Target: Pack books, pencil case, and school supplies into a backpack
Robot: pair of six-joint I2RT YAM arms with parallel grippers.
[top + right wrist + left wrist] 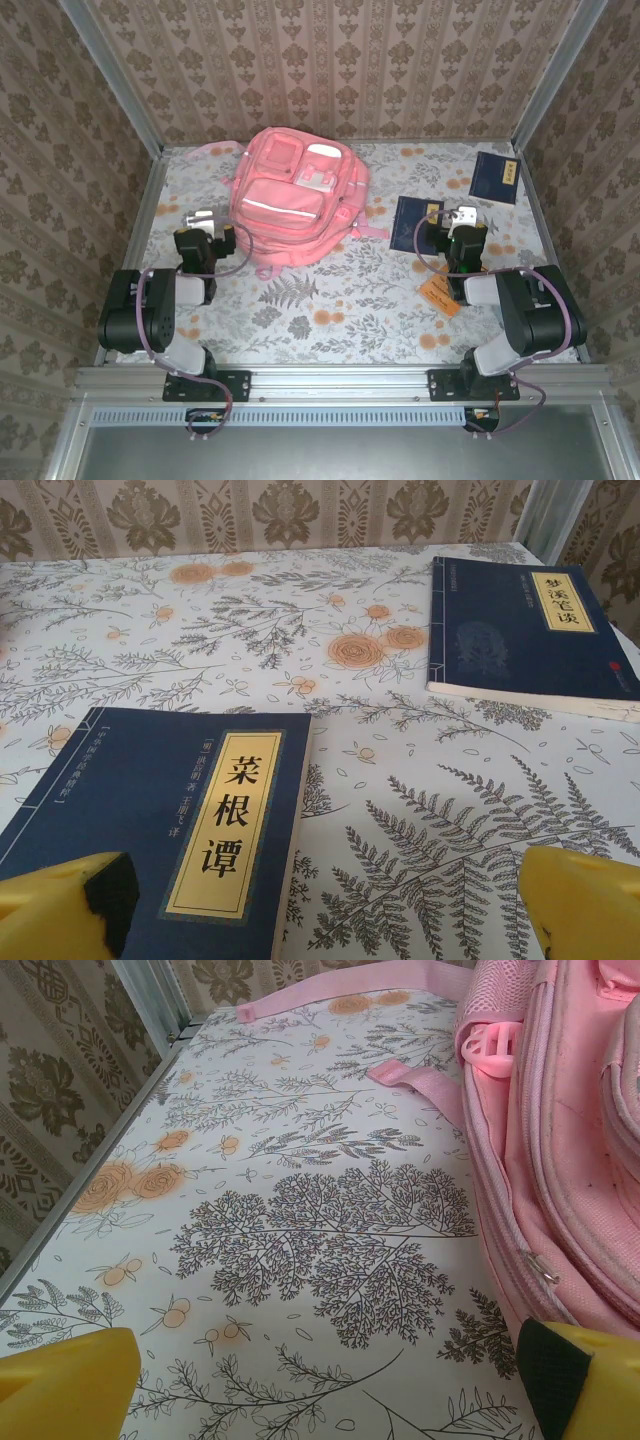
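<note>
1. We are locating the backpack [298, 205] lying flat on the table [340, 300], left of centre and toward the back wall, with its front pockets and pale stripe facing up.
2. We are finding the books lying flat on the right half of the table. The near navy book [417, 222] is just right of the backpack and apart from it. The far navy book [497, 177] is near the back right corner. The orange-brown book [440, 297] is closer to the arm bases.
3. We are seeing the left gripper [200, 216] positioned just left of the backpack. In the left wrist view its yellow fingers [60, 1380] are standing wide apart with bare table between them, gripping nothing.
4. We are seeing the right gripper [458, 215] positioned over the right edge of the near navy book. In the right wrist view its fingers [580, 900] are spread wide. One is over the book's cover and the other over bare table, and nothing is gripped.
5. We are noting a pink strap [420, 1080] lying across the table ahead of the left gripper, beside a pink plastic buckle [490, 1040] on the backpack's side.
6. We are reporting these limits:
   - The right arm is covering part of the orange-brown book.
   - The pale items on the backpack pockets are too small to identify.
   - The left wrist view is cutting off most of the backpack.
   - We cannot tell whether the right finger is touching the cover.
</note>
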